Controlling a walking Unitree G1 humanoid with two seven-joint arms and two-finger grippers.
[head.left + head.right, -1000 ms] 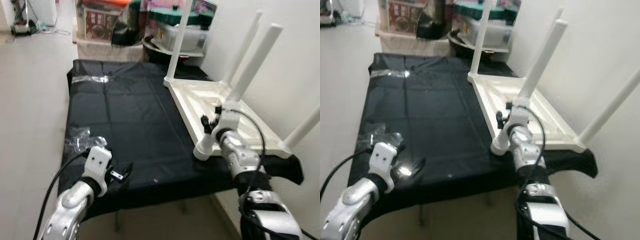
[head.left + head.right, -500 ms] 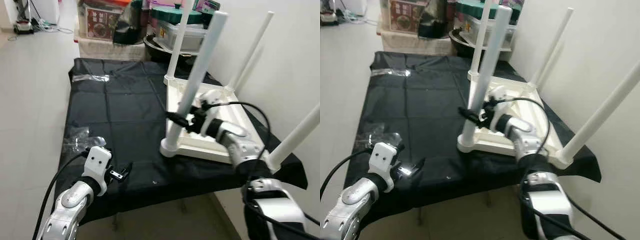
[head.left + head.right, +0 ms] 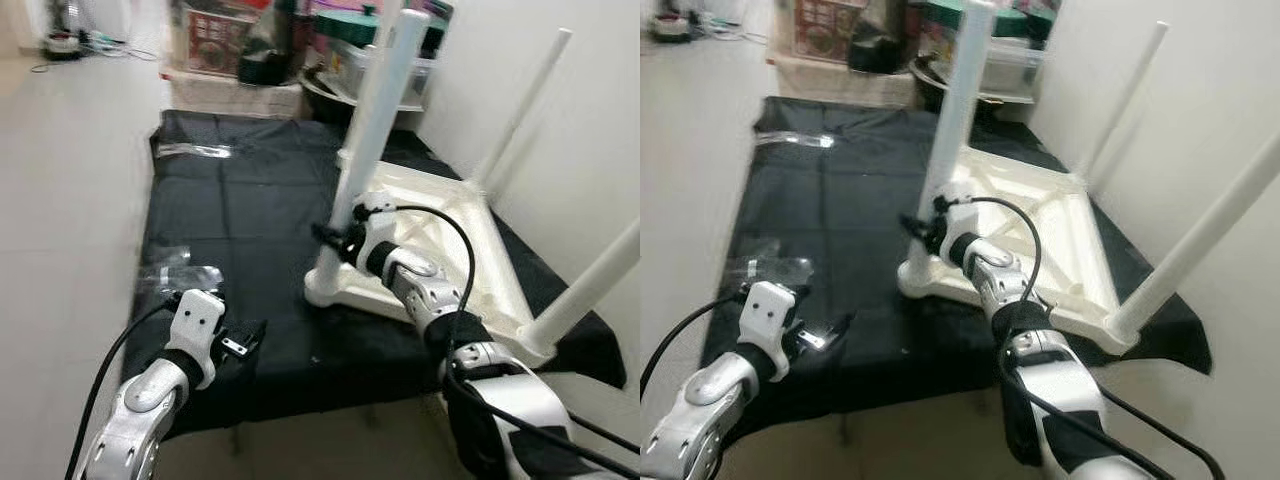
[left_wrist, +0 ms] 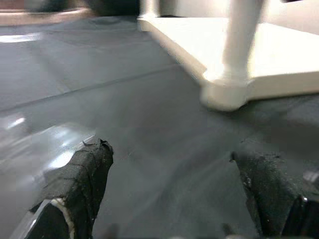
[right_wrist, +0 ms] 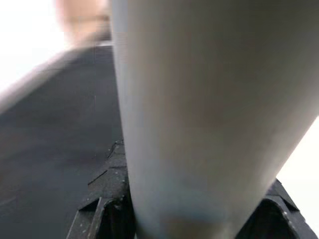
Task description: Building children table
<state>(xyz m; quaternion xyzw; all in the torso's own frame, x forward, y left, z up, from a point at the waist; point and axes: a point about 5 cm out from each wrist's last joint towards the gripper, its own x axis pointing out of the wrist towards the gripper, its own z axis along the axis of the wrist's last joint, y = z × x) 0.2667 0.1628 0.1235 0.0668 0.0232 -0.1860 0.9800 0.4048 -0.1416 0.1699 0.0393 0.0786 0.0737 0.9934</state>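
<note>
The white children's table (image 3: 440, 255) lies upside down on a work surface covered with a black cloth (image 3: 250, 210), close to the wall, so that its four legs point up and the leg sockets can be reached from above. The right gripper (image 3: 338, 240) is clamped on the near leg (image 3: 372, 130), low down, just above the corner socket. In the right wrist view the leg (image 5: 199, 109) sits between the two black fingers (image 5: 107, 199), one on each side. A low grip probably gives better control for turning or seating the leg into its socket, though the pictures cannot show whether the leg is already tight. The other three legs (image 3: 520, 105) stand in their corners.

The left gripper (image 3: 240, 345) hovers over the near edge of the cloth with its fingers (image 4: 84, 174) spread apart and nothing between them. It is apart from the table, so it seems to wait.

Some clear plastic lies on the cloth near the left gripper; what exactly it is cannot be told. Behind the work surface stand storage bins (image 3: 380, 60) with a green lid; their contents are too blurred to name.
</note>
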